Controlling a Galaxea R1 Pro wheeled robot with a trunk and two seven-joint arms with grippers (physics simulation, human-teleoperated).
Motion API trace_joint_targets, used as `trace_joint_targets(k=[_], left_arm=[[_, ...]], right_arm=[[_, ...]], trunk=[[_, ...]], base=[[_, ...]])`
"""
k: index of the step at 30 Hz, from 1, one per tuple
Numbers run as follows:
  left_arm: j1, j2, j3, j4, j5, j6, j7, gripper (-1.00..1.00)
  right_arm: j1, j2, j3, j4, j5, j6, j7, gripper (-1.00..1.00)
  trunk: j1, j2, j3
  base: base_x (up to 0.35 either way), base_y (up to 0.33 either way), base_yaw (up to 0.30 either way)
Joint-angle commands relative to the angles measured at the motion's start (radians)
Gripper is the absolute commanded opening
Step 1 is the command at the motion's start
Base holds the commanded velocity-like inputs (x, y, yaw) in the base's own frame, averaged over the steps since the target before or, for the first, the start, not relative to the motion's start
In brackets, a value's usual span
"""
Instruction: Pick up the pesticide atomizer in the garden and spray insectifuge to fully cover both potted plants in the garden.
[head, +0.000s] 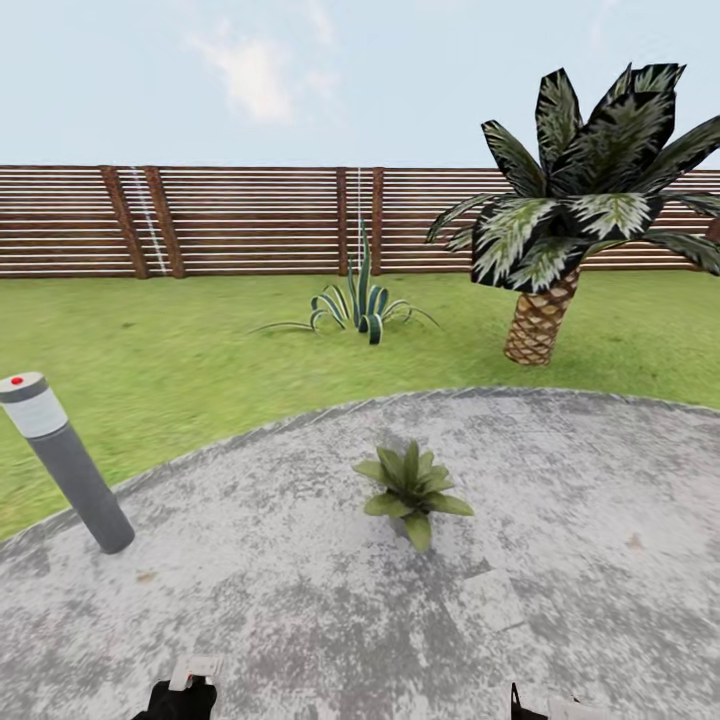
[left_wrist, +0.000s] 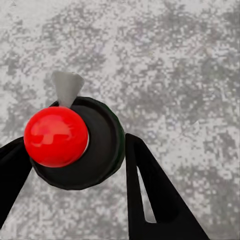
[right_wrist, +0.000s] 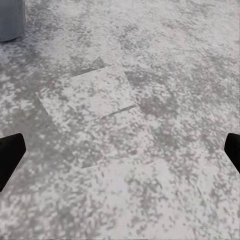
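I find nothing to read in any of my three feeds — no words, brand names, numbers or signs.

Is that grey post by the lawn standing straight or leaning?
Leaning. The post tilts on the paving, its white, red-dotted top nearer the left edge than its base.
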Motion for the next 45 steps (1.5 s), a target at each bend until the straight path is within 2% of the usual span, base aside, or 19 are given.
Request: trace_joint_targets(k=[1,14,39,45], left_arm=[[-0.001,0.000,0.000,0.001,-0.002,-0.003,-0.003,-1.00],[-0.001,0.000,0.000,0.001,-0.002,-0.004,-0.003,-1.00],[-0.001,0.000,0.000,0.001,-0.002,-0.004,-0.003,-1.00],[-0.001,0.000,0.001,0.001,-0.002,-0.005,-0.003,-1.00]], right_arm=[[-0.001,0.000,-0.004,0.001,0.011,-0.002,-0.007,1.00],[-0.001,0.000,-0.004,0.001,0.011,-0.002,-0.007,1.00],[-0.001,0.000,-0.004,0.001,0.011,-0.002,-0.007,1.00],[-0.001,0.000,-0.004,0.001,0.011,-0.002,-0.007,1.00]], trunk=[[0.000,0.000,-0.001],[0.000,0.000,-0.001],[0.000,0.000,-0.001],[0.000,0.000,-0.001]], base=[[0.291,0.195,0.000],[0.029,0.198,0.000],[0.000,0.008,0.000],[0.000,0.235,0.000]])
